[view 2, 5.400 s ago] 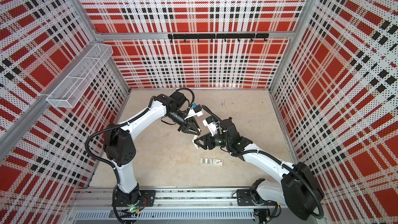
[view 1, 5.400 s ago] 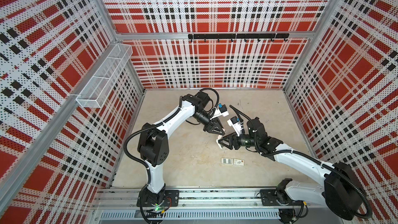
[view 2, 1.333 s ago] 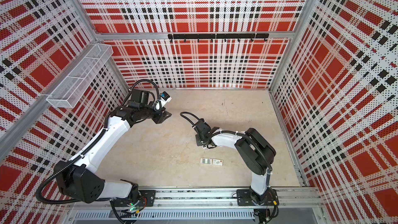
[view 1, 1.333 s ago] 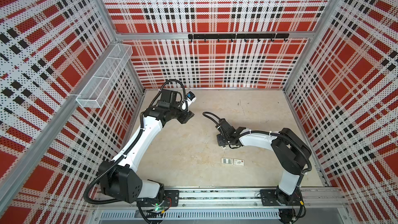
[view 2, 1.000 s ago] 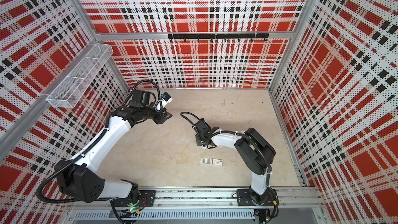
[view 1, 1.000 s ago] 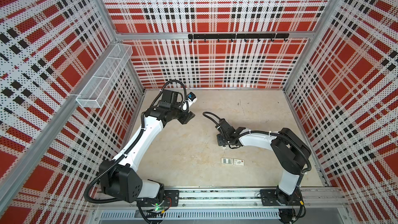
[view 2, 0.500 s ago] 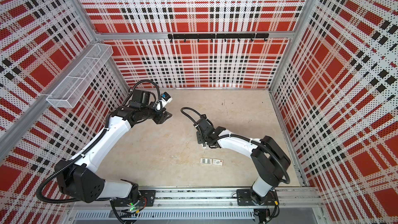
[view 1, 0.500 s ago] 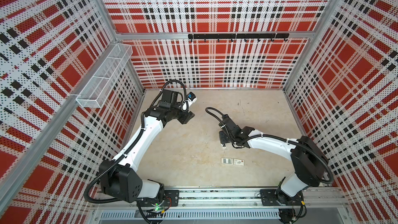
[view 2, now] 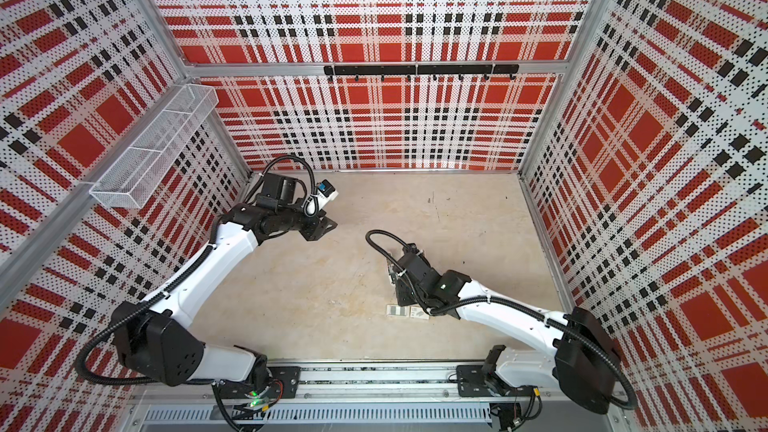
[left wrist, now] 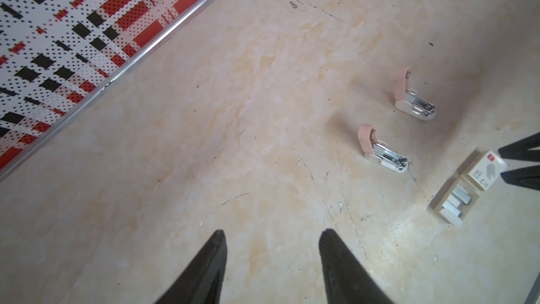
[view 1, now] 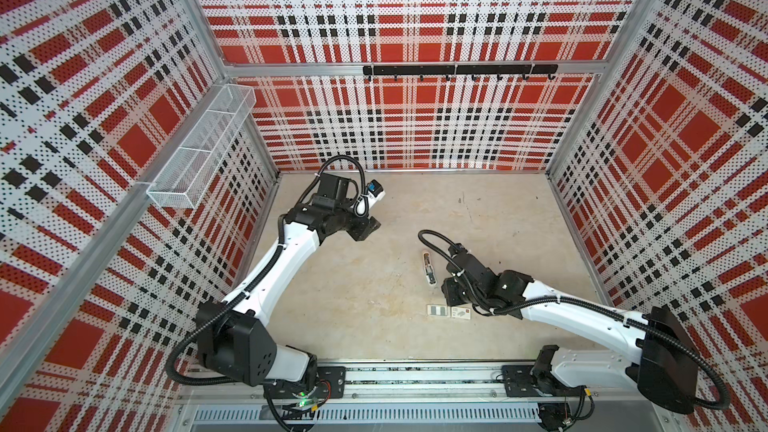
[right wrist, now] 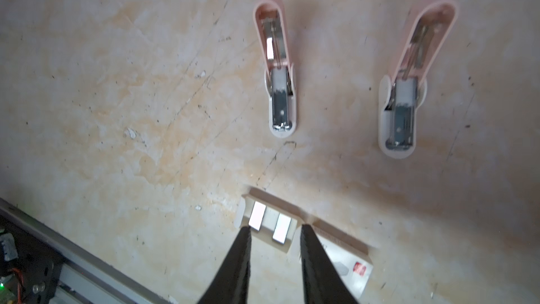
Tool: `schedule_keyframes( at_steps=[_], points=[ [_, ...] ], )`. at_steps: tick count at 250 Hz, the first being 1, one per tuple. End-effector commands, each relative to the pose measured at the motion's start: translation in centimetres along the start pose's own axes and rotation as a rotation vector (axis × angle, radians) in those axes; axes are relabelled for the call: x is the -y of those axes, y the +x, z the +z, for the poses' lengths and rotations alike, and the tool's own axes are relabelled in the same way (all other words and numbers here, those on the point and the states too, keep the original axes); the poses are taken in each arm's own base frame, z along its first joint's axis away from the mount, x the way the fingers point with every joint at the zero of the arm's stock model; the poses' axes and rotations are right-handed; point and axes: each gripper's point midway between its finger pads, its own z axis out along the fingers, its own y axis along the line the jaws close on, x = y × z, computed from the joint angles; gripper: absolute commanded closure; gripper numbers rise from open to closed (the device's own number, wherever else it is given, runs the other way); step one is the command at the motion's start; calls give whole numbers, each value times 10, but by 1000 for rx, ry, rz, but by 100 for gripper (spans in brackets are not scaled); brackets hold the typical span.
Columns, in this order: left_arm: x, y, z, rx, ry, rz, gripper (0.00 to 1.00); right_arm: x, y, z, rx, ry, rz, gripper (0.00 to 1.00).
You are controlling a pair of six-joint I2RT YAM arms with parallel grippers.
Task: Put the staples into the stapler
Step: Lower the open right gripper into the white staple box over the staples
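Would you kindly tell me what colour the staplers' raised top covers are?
The stapler covers are pale pink, clearest in the right wrist view.

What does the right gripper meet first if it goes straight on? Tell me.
Most likely the staples in their tray. In the wrist view the right gripper points at them with its jaws apart. How far above them it is is unclear.
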Motion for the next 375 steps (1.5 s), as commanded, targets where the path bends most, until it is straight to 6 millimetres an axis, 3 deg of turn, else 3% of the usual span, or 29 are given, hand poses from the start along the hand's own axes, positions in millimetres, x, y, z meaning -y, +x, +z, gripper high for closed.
schedule_keyframes(
  at_steps=[1,71,119,375],
  points=[
    [6,-15,3,41,27,25,44,-5,21,1,-52,-21,48,70],
    [11,-15,10,36,53,29,44,-18,42,18,-118,-41,57,73],
    [13,-12,14,35,66,23,44,-24,45,28,-143,-37,52,74],
    [16,-7,23,43,92,5,44,-5,44,48,-166,132,29,75]
  ],
)
